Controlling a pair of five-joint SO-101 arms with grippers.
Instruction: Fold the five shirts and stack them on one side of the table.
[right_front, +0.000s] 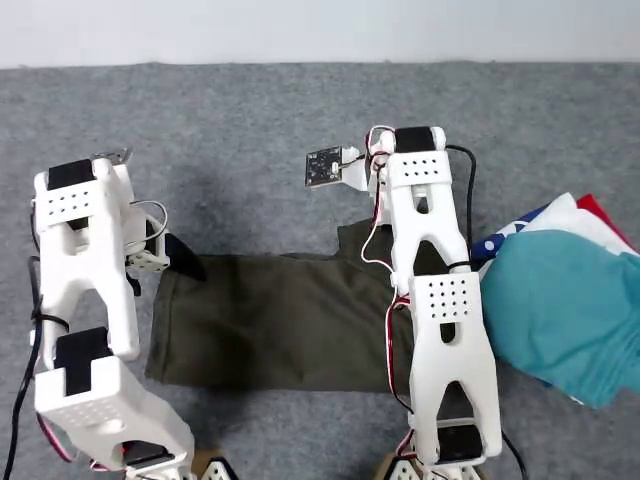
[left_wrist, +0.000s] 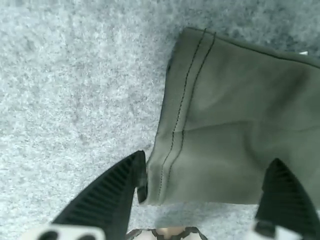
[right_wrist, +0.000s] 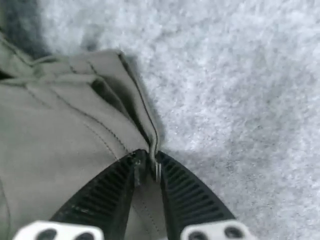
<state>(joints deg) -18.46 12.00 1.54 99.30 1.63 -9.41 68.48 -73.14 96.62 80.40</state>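
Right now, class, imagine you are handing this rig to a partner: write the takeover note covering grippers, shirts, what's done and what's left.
Left gripper: open, fingers straddling one end of the olive shirt.
Right gripper: shut on the olive shirt's hem near its other end.
Things: the olive shirt lies flat mid-table, partly folded into a long rectangle. A crumpled teal shirt sits on a red, white and blue one beyond the right arm.
Done: no folded stack yet.
Left: finish the olive fold, then fold and stack the rest.
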